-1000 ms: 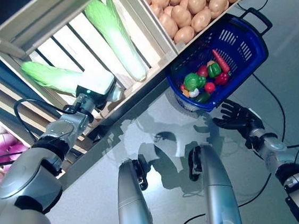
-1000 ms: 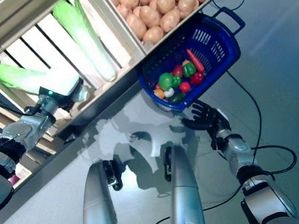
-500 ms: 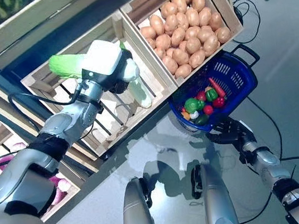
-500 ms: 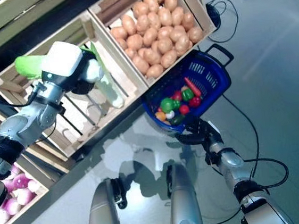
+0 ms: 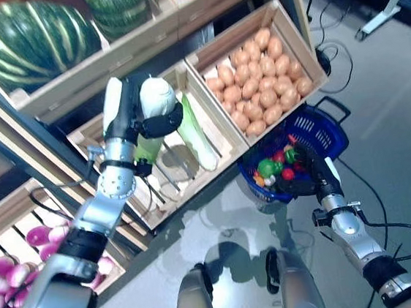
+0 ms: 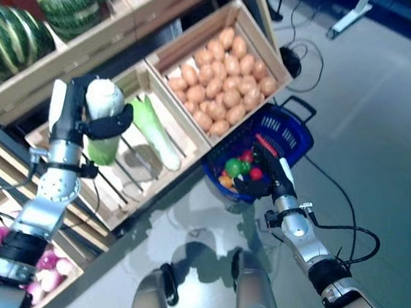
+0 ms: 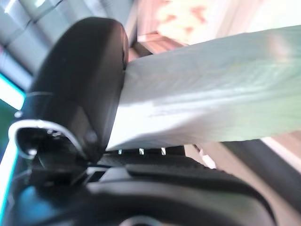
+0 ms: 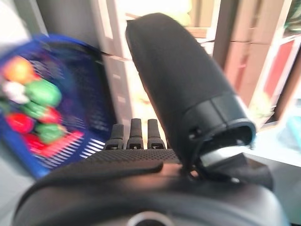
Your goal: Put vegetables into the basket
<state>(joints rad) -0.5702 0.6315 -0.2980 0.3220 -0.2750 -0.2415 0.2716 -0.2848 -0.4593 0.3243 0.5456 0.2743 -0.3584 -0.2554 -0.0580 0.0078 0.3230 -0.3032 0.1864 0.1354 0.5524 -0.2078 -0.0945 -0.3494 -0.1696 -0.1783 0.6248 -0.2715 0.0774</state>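
Two long pale-green cabbages were in play: one lay in the slatted wooden crate [image 5: 165, 179], the other, a long pale-green and white cabbage [image 5: 148, 123], was lifted above it by the left robot hand [image 5: 141, 111], whose dark fingers were wrapped round its white stalk end (the wrist view showed it pressed against the thumb). Held upright and clear of the slats, it looked ready to be carried across. The blue plastic basket [image 5: 329, 129] sat beside the wooden crate of brown potatoes [image 5: 260, 83], already holding small red and green vegetables [image 5: 277, 169]. The right robot hand [image 5: 312, 170] was moving above its near rim, fingers straight, holding nothing.
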